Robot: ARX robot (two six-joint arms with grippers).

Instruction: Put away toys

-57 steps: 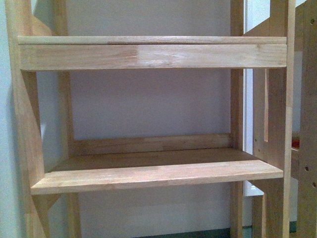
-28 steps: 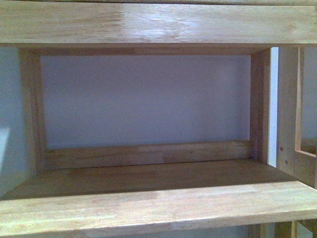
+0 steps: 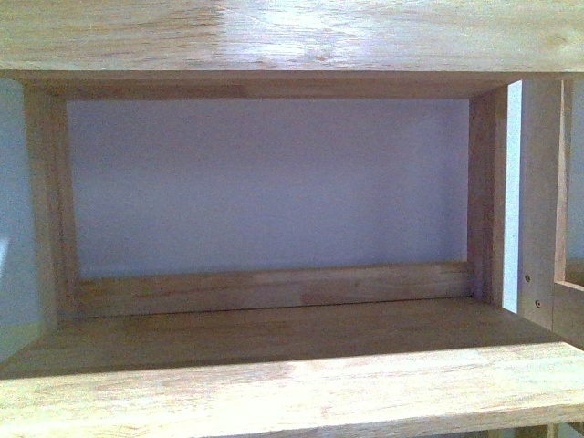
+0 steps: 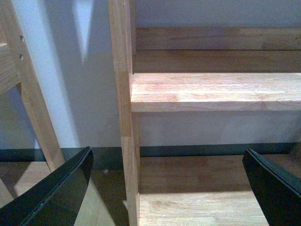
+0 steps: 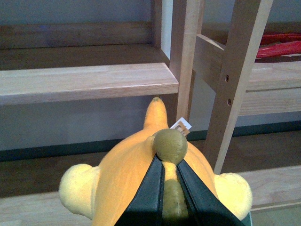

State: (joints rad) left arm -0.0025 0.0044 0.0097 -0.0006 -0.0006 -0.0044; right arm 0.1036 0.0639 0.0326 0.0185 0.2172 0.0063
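Note:
In the right wrist view my right gripper (image 5: 170, 168) is shut on the plush toy (image 5: 127, 179), an orange-yellow animal with paler yellow paws and an olive-tan knob pinched between the black fingers (image 5: 148, 197). The toy hangs in front of the wooden shelf unit, below a shelf board (image 5: 84, 82). In the left wrist view my left gripper (image 4: 167, 165) is open and empty, its black fingers (image 4: 61, 188) spread wide before a lower shelf board (image 4: 216, 92). The front view shows neither gripper nor the toy, only an open shelf compartment (image 3: 274, 333).
The wooden shelf unit has upright posts (image 4: 123, 108) and a second frame beside it (image 5: 235, 80). Something red (image 5: 280, 47) lies on the neighbouring shelf. A white wall is behind, with a dark skirting strip (image 4: 202, 150) above the wooden floor.
The front view has closed in on the shelf: earlier it showed two shelf boards from farther off, now one compartment fills the frame.

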